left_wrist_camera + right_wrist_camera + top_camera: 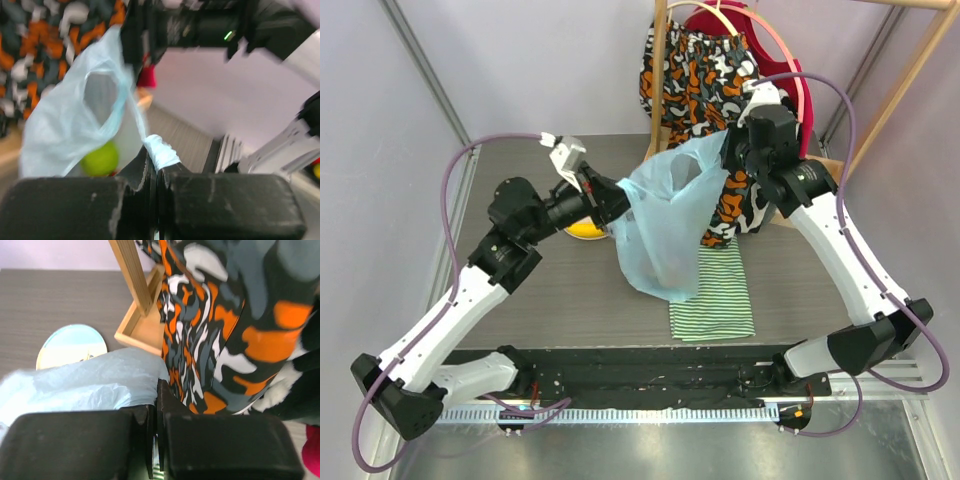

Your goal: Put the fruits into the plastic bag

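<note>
The light-blue plastic bag (665, 225) hangs above the table between both grippers. My left gripper (617, 198) is shut on its left handle; in the left wrist view (156, 159) a twisted end of the bag (160, 151) sticks out of the closed jaws. My right gripper (730, 150) is shut on the bag's right handle, whose plastic (90, 385) bunches at the jaws (155, 399). The green apple (100, 159) shows low inside the bag in the left wrist view, with a bit of red under it. A yellow fruit (585, 230) lies under my left gripper. Grapes are hidden.
A green-and-white striped cloth (712, 290) lies on the table below the bag. A camouflage-print garment (705, 75) hangs on a wooden rack (660, 70) at the back. A pale round plate (71, 345) lies on the table near the rack's foot (142, 332).
</note>
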